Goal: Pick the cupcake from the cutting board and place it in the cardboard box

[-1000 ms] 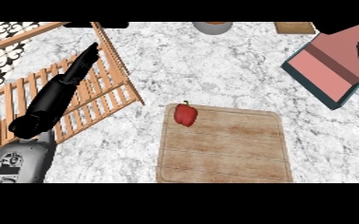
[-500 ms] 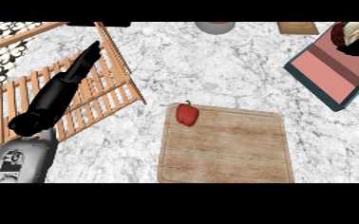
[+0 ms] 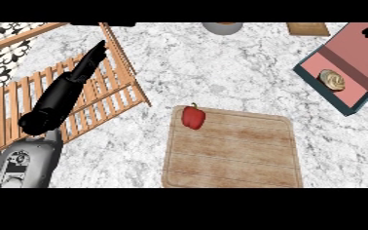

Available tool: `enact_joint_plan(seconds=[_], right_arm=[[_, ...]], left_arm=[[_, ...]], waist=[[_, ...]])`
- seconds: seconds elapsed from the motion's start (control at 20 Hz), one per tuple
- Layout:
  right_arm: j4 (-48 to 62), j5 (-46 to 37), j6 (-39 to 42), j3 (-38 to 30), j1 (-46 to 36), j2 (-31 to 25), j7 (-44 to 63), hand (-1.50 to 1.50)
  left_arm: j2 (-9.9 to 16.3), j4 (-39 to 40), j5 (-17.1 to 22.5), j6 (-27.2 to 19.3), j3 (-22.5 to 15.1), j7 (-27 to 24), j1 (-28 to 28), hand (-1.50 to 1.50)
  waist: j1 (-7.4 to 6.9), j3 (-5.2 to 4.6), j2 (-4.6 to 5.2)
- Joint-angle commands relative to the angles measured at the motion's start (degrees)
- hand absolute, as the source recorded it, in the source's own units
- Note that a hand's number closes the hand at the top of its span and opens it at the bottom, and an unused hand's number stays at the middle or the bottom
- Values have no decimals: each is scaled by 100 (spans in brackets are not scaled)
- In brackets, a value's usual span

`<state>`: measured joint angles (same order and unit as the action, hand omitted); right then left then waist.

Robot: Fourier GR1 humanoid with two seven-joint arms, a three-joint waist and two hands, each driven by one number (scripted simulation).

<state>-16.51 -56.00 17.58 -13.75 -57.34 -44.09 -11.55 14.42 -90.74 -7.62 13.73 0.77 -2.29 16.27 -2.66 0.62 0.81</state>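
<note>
At nine o'clock the left hand (image 3: 68, 90) lay over a wooden slatted rack (image 3: 108, 95), its fingers straight and together, pointing toward one o'clock and holding nothing. Toward five o'clock from centre sat the cutting board (image 3: 233, 151) on the marble counter (image 3: 215, 68), with a red pepper (image 3: 193, 117) at its upper left corner. At two o'clock the cupcake (image 3: 332, 79) rested inside the cardboard box (image 3: 345, 53), near the box's lower wall. Only a black tip of the right hand showed, at the right edge.
</note>
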Motion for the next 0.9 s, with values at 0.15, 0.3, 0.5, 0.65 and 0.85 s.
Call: enact_joint_plan(seconds=[0.15, 0.3, 0.5, 0.65, 0.85], right_arm=[[48, 957, -299, -944, -188, -13, -1107, -150], [282, 2152, -270, -2173, -366, 47, -1088, -150], [630, 3045, -217, -3138, -521, -200, -619, -150], [785, 3267, -623, -3419, -261, -285, -456, -150], [746, 3578, -435, -3730, 197, -688, -789, -150]], left_arm=[[-172, 40, -46, -39, -113, 53, -238, 0], [-18, 82, -19, -14, 66, 20, -157, 0], [-42, 156, -8, 2, 84, -72, -224, 0], [-169, 63, -23, 3, -60, 56, -130, 0], [-22, 16, 125, 145, 116, 169, 59, 0]], waist=[[45, -37, 4], [135, -16, -4], [116, -35, 39], [0, -29, 94], [20, -22, 84]])
